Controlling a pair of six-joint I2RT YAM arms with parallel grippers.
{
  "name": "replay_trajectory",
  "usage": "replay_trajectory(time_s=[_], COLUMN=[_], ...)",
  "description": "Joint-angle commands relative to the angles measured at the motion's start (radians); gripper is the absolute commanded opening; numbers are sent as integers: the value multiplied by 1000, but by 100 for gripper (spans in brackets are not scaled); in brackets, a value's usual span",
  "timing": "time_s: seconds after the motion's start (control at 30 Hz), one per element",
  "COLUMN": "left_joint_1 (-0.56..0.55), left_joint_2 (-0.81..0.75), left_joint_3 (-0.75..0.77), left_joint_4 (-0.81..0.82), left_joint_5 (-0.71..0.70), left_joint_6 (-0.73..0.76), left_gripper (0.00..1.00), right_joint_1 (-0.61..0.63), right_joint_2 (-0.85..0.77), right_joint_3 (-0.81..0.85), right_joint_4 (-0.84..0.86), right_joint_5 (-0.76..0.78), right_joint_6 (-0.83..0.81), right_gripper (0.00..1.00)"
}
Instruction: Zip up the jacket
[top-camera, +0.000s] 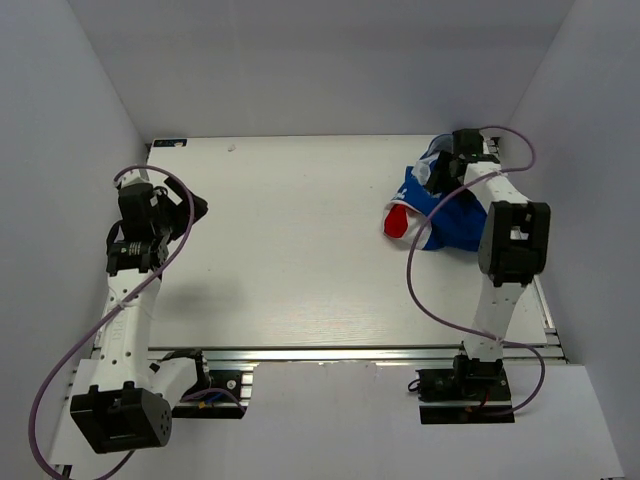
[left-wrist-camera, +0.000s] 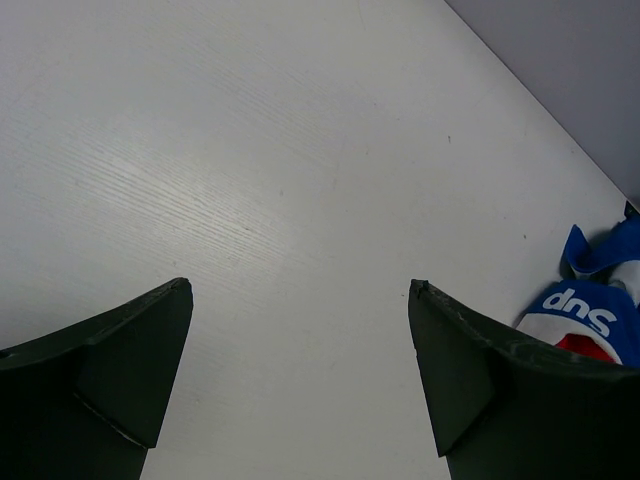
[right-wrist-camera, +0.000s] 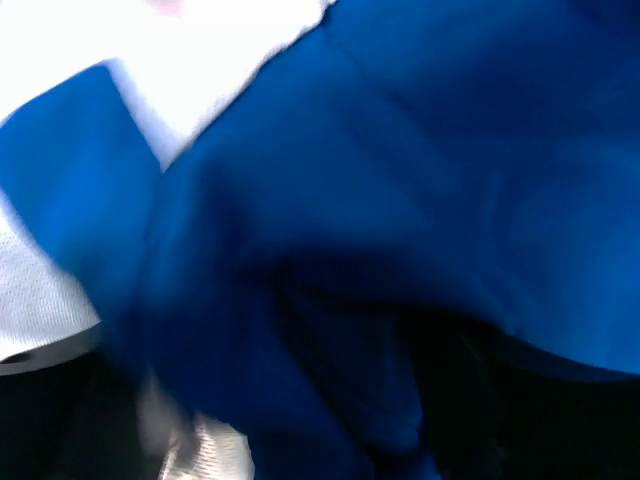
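The blue jacket (top-camera: 432, 212) lies bunched at the table's far right, a red panel (top-camera: 397, 222) at its left end. In the left wrist view the jacket (left-wrist-camera: 585, 312) shows white "Sup" lettering behind the right finger. My right gripper (top-camera: 440, 168) is lowered onto the jacket's far end. Its wrist view is filled with blurred blue fabric (right-wrist-camera: 400, 150) and some white lining (right-wrist-camera: 190, 445). Its dark fingers stand wide apart at the bottom corners, with cloth between them. The zipper is not visible. My left gripper (top-camera: 195, 208) (left-wrist-camera: 300, 285) is open over bare table, far to the jacket's left.
The white table (top-camera: 290, 260) is boxed in by white walls at the back and on both sides. The right arm's cable (top-camera: 425, 290) loops over the table near the jacket. A metal rail (top-camera: 350, 353) runs along the near edge.
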Motion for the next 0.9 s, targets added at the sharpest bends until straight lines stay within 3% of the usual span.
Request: replay_trajectory(time_s=[0.0, 0.07, 0.17, 0.23, 0.37, 0.5, 0.57, 0.67, 0.7, 0.8, 0.83, 0.87], left_joint_1=[4, 4, 2, 4, 4, 2, 2, 4, 2, 2, 4, 4], left_joint_2=[14, 22, 25, 25, 20, 16, 8, -12, -15, -26, -26, -27], left_joint_3=[-3, 2, -4, -9, -16, -9, 2, 5, 11, 34, 40, 45], left_joint_4=[17, 13, 34, 48, 80, 69, 59, 49, 40, 8, -1, -9], left_joint_5=[8, 4, 14, 24, 76, 93, 93, 96, 94, 73, 56, 51], left_joint_6=[-4, -4, -5, -7, -10, -11, -13, -10, -8, -8, -10, -10], left_gripper=[98, 98, 98, 98, 98, 98, 98, 98, 98, 98, 98, 98], right_joint_1=[-4, -2, -2, -2, 48, 260, 387, 464, 464, 464, 466, 466], right_joint_2=[135, 181, 148, 112, 0, -131, -225, -367, -403, -526, -590, -621], right_joint_3=[144, 197, 247, 273, 390, 424, 364, 195, 150, -57, -123, -263], right_joint_4=[-44, -55, 11, 25, -1, -47, -101, -116, -115, -93, -66, -11], right_joint_5=[33, 58, -35, -146, -376, -455, -508, -649, -710, -668, -578, -508], right_joint_6=[-12, -21, -90, -144, -300, -545, -746, -866, -873, -815, -734, -683], right_gripper=[82, 61, 10, 0, 0, 0, 0, 0, 0, 0, 4, 17])
